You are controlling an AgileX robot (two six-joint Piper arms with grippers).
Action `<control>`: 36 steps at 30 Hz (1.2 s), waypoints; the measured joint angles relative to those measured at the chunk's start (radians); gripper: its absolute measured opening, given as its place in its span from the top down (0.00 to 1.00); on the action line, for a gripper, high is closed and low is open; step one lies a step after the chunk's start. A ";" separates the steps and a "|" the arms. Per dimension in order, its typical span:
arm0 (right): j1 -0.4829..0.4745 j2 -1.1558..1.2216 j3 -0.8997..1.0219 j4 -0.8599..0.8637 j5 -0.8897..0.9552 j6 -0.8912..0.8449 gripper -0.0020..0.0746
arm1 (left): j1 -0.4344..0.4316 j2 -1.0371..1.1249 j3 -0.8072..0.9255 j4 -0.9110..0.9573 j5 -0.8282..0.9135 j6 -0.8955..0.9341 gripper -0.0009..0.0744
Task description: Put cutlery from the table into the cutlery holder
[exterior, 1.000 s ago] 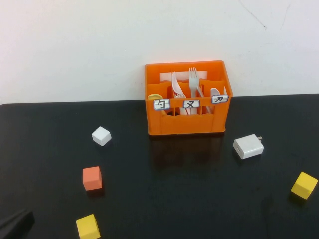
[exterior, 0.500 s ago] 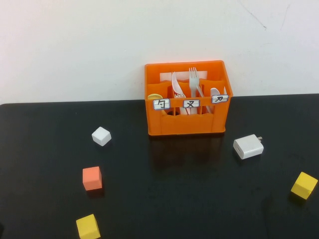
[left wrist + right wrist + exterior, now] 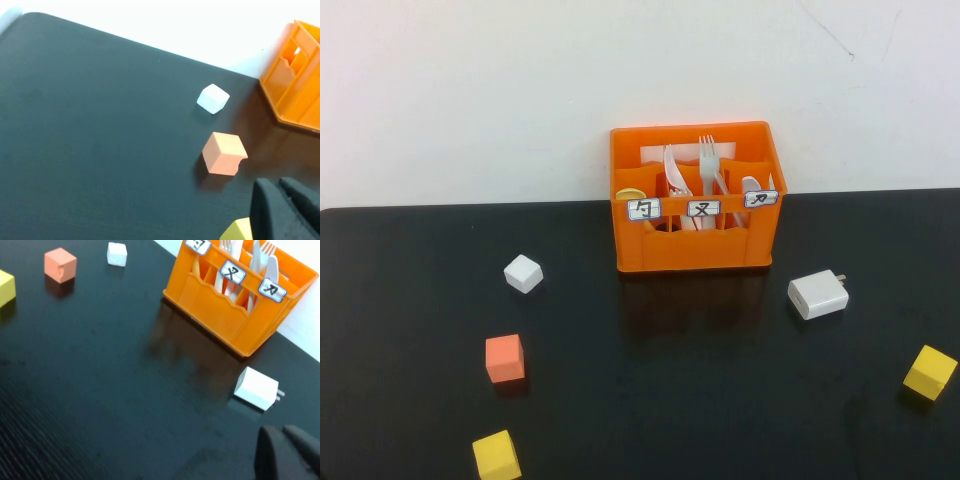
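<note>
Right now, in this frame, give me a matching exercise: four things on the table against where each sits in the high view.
Things:
1. white cube
2. white charger plug
3. orange cutlery holder
4. orange cube

Places:
A. rear centre, by the wall
B. right of the holder
C. left of the holder
D. left front, nearer than the white cube

Pairs: 1-C, 2-B, 3-A, 4-D.

The left gripper and right gripper show only in their wrist views.

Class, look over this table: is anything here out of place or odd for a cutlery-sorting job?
No cutlery lies on the table; fork and spoon stand in the holder. Out of place: a white charger and loose blocks. Left gripper and right gripper show only in the wrist views.
</note>
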 joint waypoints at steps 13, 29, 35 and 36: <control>0.000 0.000 0.000 0.000 0.000 0.000 0.98 | 0.000 0.000 -0.002 -0.002 0.027 0.103 0.99; 0.000 0.000 0.000 0.000 0.000 0.000 0.98 | 0.000 0.000 -0.002 -0.037 0.032 0.188 0.99; 0.000 0.000 0.000 0.000 0.000 0.000 0.98 | 0.000 0.000 -0.002 -0.042 0.032 0.188 0.99; 0.000 0.000 0.000 0.000 0.000 0.000 0.98 | 0.000 0.000 -0.002 -0.042 0.032 0.188 0.99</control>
